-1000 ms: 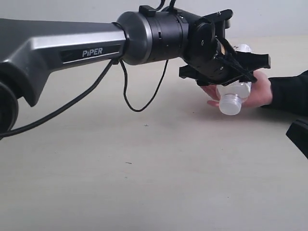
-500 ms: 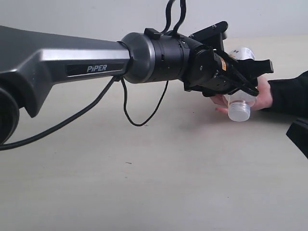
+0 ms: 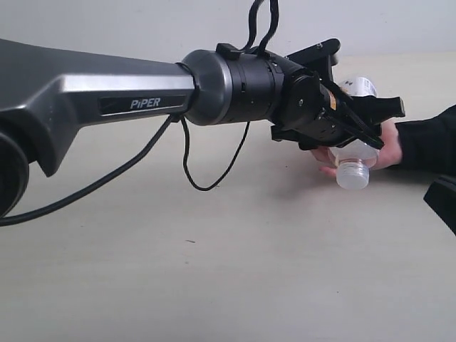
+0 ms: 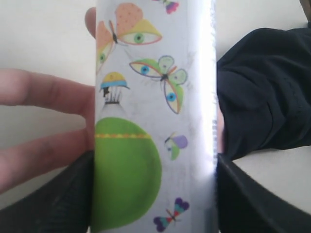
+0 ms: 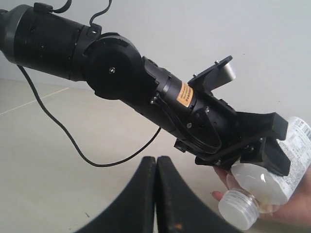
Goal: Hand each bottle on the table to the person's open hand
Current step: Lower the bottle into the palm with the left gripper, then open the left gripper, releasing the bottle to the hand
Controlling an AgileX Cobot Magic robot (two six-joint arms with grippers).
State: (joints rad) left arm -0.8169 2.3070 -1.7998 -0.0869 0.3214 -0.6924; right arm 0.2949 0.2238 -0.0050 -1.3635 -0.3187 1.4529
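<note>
A white-and-green labelled bottle [image 4: 155, 97] with butterfly prints sits between the black pads of my left gripper [image 4: 153, 194], which is shut on it. In the exterior view the left gripper [image 3: 354, 122] has reached to the right, and the bottle [image 3: 354, 158] slants with its clear cap [image 3: 353, 175] pointing down. The person's open hand [image 3: 388, 142] lies under the bottle and seems to touch it, with fingers [image 4: 39, 92] beside the label. My right gripper [image 5: 156, 194] is shut and empty, higher up and apart from the bottle [image 5: 262, 187]. The other bottles are out of view.
The black sleeve [image 3: 427, 139] comes in from the right edge over the pale beige table [image 3: 214, 271]. The long grey left arm [image 3: 107, 92] spans the view, with a black cable [image 3: 189, 153] hanging below it. A black corner of the right arm [image 3: 443, 199] shows at the right edge.
The left gripper has moved a little right and down with the bottle, lowering it against the person's palm. The bottle's cap now points lower. The right gripper has not moved.
</note>
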